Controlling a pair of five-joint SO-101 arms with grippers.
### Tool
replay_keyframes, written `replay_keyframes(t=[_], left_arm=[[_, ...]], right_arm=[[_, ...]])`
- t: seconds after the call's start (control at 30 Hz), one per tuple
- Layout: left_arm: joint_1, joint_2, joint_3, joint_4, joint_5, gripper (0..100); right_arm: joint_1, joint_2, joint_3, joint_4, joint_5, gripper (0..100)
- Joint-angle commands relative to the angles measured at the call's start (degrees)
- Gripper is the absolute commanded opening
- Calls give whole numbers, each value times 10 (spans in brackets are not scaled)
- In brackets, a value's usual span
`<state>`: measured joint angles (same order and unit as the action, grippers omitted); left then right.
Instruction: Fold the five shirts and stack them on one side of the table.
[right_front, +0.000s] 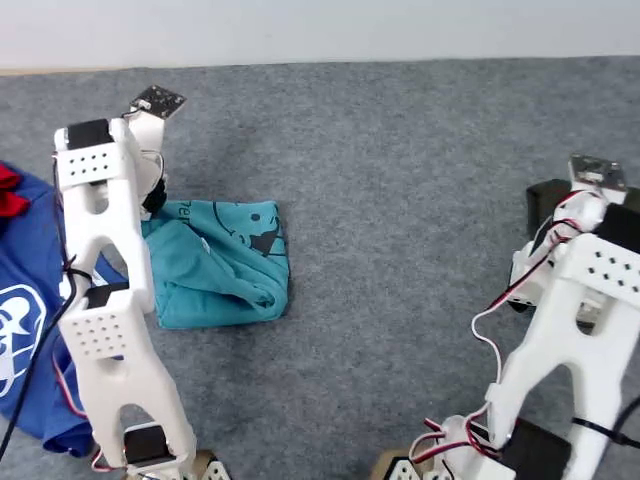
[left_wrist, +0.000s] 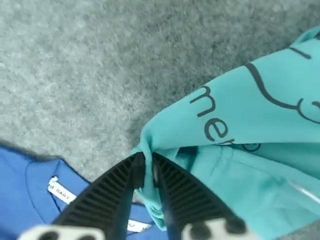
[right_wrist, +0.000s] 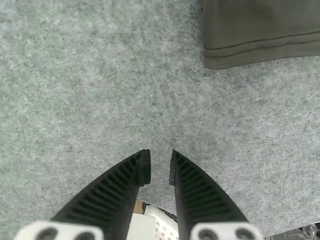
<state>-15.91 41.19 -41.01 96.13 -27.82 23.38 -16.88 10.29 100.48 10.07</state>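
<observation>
At the left of the high view, the teal shirt (right_front: 225, 265) lies partly folded on the grey counter (right_front: 420, 170). Its printed face is up and a rumpled fold runs along its lower edge. The left arm (right_front: 105, 300) stands over the shirt's left margin and hides it.

In the left wrist view, the left hand (left_wrist: 145, 167) is clenched on a gathered corner of the teal shirt. The cloth is pinched between the ribbed jaws and drawn to a point there.

The blue shirt (right_front: 25, 320) lies flat at the far left of the high view, white print up, and passes beneath the left arm. In the left wrist view its collar and white label lie just beside the clenched hand. A red cloth (right_front: 8, 190) rests on the blue shirt's upper part at the frame's left border.

The right arm (right_front: 570, 330) occupies the lower right of the high view. Its right hand (right_wrist: 159, 167) is released: the jaws stand slightly apart over bare counter and grasp nothing. An olive garment (right_wrist: 260, 32), with a stitched hem along its edge, lies at the upper right of the right wrist view, apart from the hand.
</observation>
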Motion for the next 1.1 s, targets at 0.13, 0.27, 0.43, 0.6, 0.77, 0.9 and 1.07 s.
replay_keyframes(t=[0.13,0.27,0.43,0.6,0.77,0.9,1.07], left_arm=[[-1,-11,-133,44,29,164],[4,-11,-145,44,30,164],[11,-11,-119,44,31,160],[17,-18,-56,45,31,140],[41,-66,47,45,28,137],[76,-101,116,43,27,137],[105,-113,129,42,29,137]], right_arm=[[6,-27,-3,21,-2,78],[6,-29,-3,21,-2,78],[6,-29,-3,21,-2,78],[6,-29,-3,21,-2,78],[6,-26,-3,20,-2,78],[6,-28,-3,20,-2,78],[6,-29,-3,20,-2,78]])
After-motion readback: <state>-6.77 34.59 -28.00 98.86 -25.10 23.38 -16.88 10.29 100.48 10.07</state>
